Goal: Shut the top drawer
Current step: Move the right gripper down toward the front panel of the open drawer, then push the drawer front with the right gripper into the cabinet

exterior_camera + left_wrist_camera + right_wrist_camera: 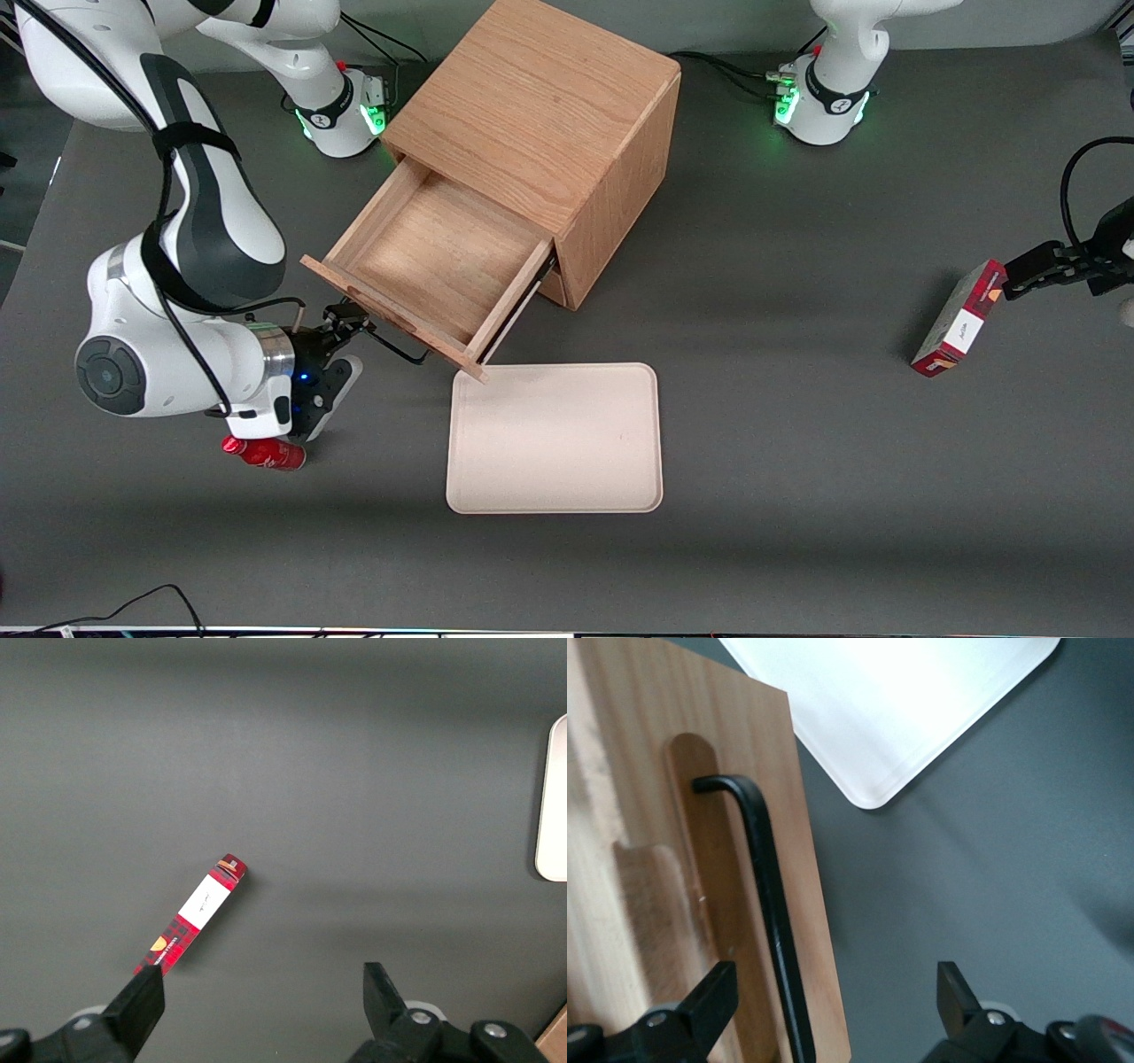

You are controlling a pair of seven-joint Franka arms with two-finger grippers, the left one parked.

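1. I see the top drawer (443, 257) pulled well out of the oak cabinet (540, 133), its shallow box open to view with a smooth, bare grained floor inside.
2. Its flat front panel (700, 859) is light oak with a long rounded recess, and the thin black metal bar handle (766, 904) runs along that recess, bending at one end into the wood.
3. My gripper (833, 1010) sits just in front of that panel, with the fingers spread apart; one black finger (713, 997) lies over the wood and the other (952, 992) over bare tabletop, the handle bar passing between them. I cannot tell whether either pad touches the bar.
4. A cream tray (555, 438), a flat rounded rectangle with a low raised rim, lies on the matte grey tabletop (797, 399), nearer the front camera than the drawer, one corner close beneath the drawer's front corner.
5. A small red bottle (266, 453) lies on its side under the working arm's wrist.
6. A red plaid carton (959, 319) lies on its side near the parked arm's end.
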